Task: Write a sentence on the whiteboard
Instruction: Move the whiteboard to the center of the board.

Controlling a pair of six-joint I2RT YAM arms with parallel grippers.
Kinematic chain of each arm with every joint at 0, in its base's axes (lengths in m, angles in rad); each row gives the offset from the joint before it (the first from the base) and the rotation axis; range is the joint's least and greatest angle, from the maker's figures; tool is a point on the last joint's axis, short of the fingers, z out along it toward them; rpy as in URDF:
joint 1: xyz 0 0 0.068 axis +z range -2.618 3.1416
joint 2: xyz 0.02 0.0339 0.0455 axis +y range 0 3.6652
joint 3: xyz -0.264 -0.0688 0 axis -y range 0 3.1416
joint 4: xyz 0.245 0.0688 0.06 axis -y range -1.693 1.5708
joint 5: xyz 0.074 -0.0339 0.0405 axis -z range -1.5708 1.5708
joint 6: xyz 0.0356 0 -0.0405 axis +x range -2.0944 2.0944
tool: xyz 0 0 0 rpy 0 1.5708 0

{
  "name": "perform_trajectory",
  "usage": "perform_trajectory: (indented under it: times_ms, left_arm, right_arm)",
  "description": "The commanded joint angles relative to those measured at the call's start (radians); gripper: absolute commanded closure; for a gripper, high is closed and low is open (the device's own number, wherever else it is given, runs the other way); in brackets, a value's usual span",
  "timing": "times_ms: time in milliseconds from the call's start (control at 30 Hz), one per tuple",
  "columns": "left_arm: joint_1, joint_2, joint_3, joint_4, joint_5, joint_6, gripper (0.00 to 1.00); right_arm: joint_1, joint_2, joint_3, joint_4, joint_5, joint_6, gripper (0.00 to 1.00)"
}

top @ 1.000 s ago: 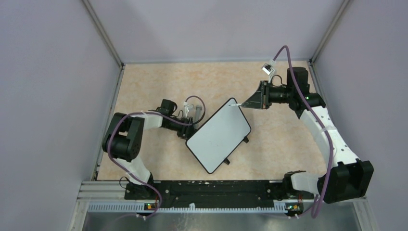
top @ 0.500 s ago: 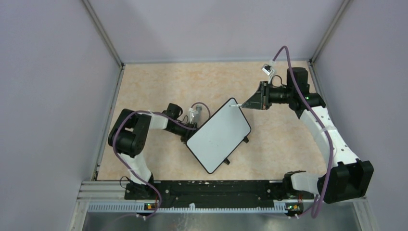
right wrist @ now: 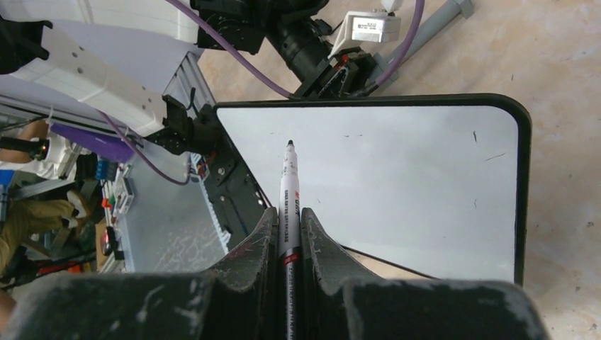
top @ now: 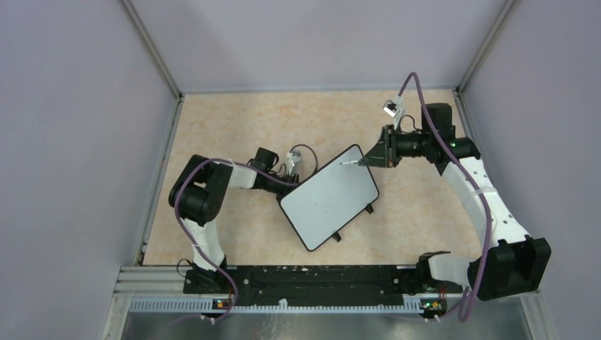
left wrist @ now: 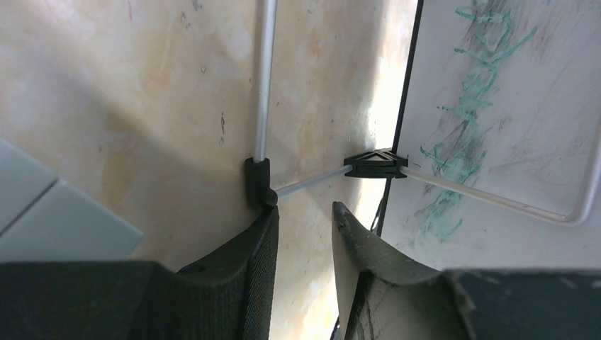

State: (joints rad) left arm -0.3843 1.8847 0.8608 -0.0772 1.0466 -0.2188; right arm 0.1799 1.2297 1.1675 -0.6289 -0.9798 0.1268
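Note:
The whiteboard point(top: 329, 199) lies tilted at mid-table, its face blank apart from a few specks point(right wrist: 397, 177); the sentence is not in view. My right gripper point(top: 366, 161) point(right wrist: 287, 212) is shut on a white marker point(right wrist: 290, 191). Its black tip point(top: 344, 163) is over the board's far corner; it does not touch. My left gripper point(top: 289, 182) point(left wrist: 303, 209) is open at the board's left edge, with only table between its fingers. One fingertip point(left wrist: 264, 216) meets a black foot point(left wrist: 258, 180) of the wire stand. The board's underside point(left wrist: 510, 142) carries green scribbles.
Metal frame rails point(top: 152, 49) and purple walls close in the tan table point(top: 234, 120). The arm bases sit on the black front rail point(top: 305, 276). Small black feet point(top: 369, 209) stick out from the board's right edge. The left arm's purple cable point(top: 301, 152) loops beside the board.
My left gripper has moved right against the board's edge, and the board has shifted right and turned a little. The right gripper has barely moved the marker over the board.

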Motion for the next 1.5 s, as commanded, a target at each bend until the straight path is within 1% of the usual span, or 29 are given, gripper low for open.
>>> perform_trajectory:
  times_ms: [0,100,233,333,500,600,633,700,800,867,1000,1133,1233,1367,1467]
  left_arm:
    - [-0.007,0.016,0.035,0.069,-0.013,-0.045,0.61]
    - [-0.004,-0.017,0.038,0.059,-0.018,-0.019,0.6]
    - [0.019,-0.107,0.048,-0.026,-0.045,0.063,0.51]
    - [0.086,-0.167,0.06,-0.094,-0.04,0.114,0.47]
    - [0.23,-0.277,0.102,-0.244,-0.033,0.271,0.41]
    - [0.3,-0.334,0.155,-0.374,0.006,0.354,0.37]
    - [0.307,-0.351,0.18,-0.449,0.015,0.39,0.37]
    - [0.311,-0.388,0.214,-0.55,0.038,0.465,0.36]
    - [0.309,-0.432,0.231,-0.656,0.078,0.548,0.33]
    - [0.309,-0.452,0.239,-0.727,0.095,0.601,0.32]
    - [0.293,-0.486,0.243,-0.781,0.138,0.64,0.33]
    - [0.231,-0.508,0.24,-0.788,0.133,0.648,0.35]
    - [0.189,-0.499,0.248,-0.766,0.128,0.626,0.38]
    - [0.121,-0.468,0.27,-0.721,0.114,0.589,0.45]
    - [0.086,-0.437,0.291,-0.705,0.111,0.576,0.56]
  right_arm:
    - [-0.007,-0.038,0.02,-0.074,0.007,-0.146,1.0]
    - [0.016,-0.038,0.021,-0.121,0.032,-0.218,1.0]
    - [0.073,-0.052,0.028,-0.157,0.084,-0.285,1.0]
    - [0.135,-0.065,0.032,-0.173,0.15,-0.322,1.0]
    - [0.217,-0.114,0.018,-0.151,0.245,-0.349,1.0]
    - [0.268,-0.151,-0.005,-0.113,0.308,-0.348,1.0]
    - [0.289,-0.162,-0.012,-0.1,0.336,-0.35,1.0]
    - [0.337,-0.176,-0.025,-0.079,0.391,-0.359,1.0]
    - [0.42,-0.184,-0.051,-0.042,0.483,-0.366,1.0]
    - [0.452,-0.188,-0.079,0.002,0.497,-0.366,1.0]
    - [0.501,-0.163,-0.084,0.062,0.512,-0.371,1.0]
    - [0.544,-0.148,-0.076,0.076,0.523,-0.388,1.0]
    - [0.557,-0.151,-0.08,0.086,0.521,-0.396,1.0]
    - [0.589,-0.142,-0.075,0.096,0.558,-0.412,1.0]
    - [0.628,-0.146,-0.066,0.092,0.604,-0.454,1.0]
